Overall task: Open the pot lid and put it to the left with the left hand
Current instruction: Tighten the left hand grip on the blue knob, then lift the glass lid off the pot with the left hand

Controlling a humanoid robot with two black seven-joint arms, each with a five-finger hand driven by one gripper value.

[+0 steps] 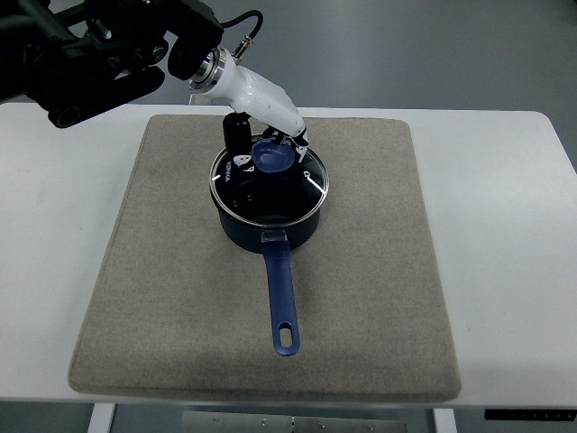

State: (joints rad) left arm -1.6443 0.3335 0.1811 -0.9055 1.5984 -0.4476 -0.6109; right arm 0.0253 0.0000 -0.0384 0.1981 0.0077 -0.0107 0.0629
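Note:
A dark blue saucepan (pixel 268 225) stands in the middle of the grey mat (pixel 162 298), its long blue handle (pixel 281 302) pointing toward the near edge. The glass pot lid (pixel 306 185) sits level on the pan's rim, with a blue knob (pixel 270 159) at its centre. My left arm reaches in from the upper left, and its white-and-black left hand (pixel 267 149) is over the lid. A black thumb (pixel 238 144) presses the knob's left side and the other fingers (pixel 294 141) curl round its far right side. The right arm does not show.
The mat lies on a white table (pixel 505 253). Bare mat stretches to the left of the pan (pixel 153 234) and to its right (pixel 379 234). The left arm's black upper part (pixel 90 54) hangs over the table's far left corner.

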